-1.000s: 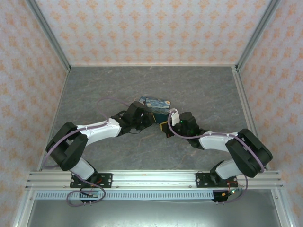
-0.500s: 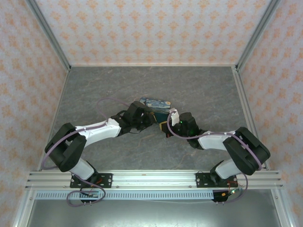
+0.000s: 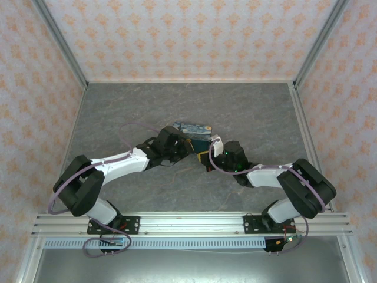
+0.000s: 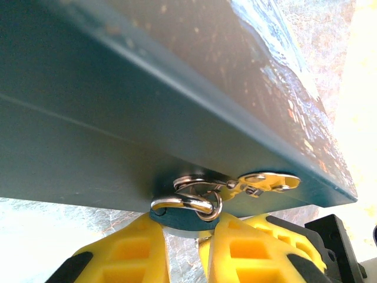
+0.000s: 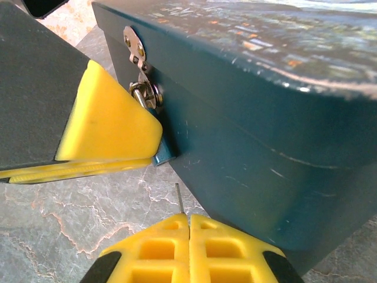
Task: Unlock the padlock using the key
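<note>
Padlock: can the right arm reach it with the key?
Probably yes. The right end effector grips the key, its blade pointing toward the padlock just ahead, with open space between. The left end effector holds the padlock against the blue box.

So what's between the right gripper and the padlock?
In the right wrist view, a thin metal blade, seemingly the key, sticks up from the shut right gripper toward the padlock; past its tip, only bare table.

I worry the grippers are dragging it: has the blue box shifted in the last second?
No: the blue box sits at the same distance from the table's back edge.
</note>
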Robot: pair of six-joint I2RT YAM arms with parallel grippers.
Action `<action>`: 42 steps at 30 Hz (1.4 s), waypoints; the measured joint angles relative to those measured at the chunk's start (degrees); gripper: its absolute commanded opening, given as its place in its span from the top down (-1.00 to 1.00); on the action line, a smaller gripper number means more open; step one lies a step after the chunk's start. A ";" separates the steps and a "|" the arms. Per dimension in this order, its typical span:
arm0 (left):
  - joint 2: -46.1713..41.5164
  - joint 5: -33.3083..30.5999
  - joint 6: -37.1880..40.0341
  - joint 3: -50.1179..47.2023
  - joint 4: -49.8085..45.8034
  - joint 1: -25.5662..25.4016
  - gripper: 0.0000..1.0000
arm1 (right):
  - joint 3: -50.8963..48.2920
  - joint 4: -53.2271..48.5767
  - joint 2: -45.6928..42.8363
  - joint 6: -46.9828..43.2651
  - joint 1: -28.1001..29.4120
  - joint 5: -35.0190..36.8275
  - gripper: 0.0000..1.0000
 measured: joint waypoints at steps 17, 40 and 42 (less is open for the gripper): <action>0.00 0.00 -0.07 0.00 0.00 -0.55 0.65 | 0.02 1.57 0.02 1.81 0.00 -1.31 1.00; 0.00 -1.03 -2.45 0.00 0.31 -0.74 0.65 | 0.02 7.61 3.48 5.66 0.00 -1.64 1.00; 0.00 -1.25 -2.89 0.00 0.39 -0.74 0.65 | 0.04 8.41 3.93 6.19 0.00 -1.77 1.00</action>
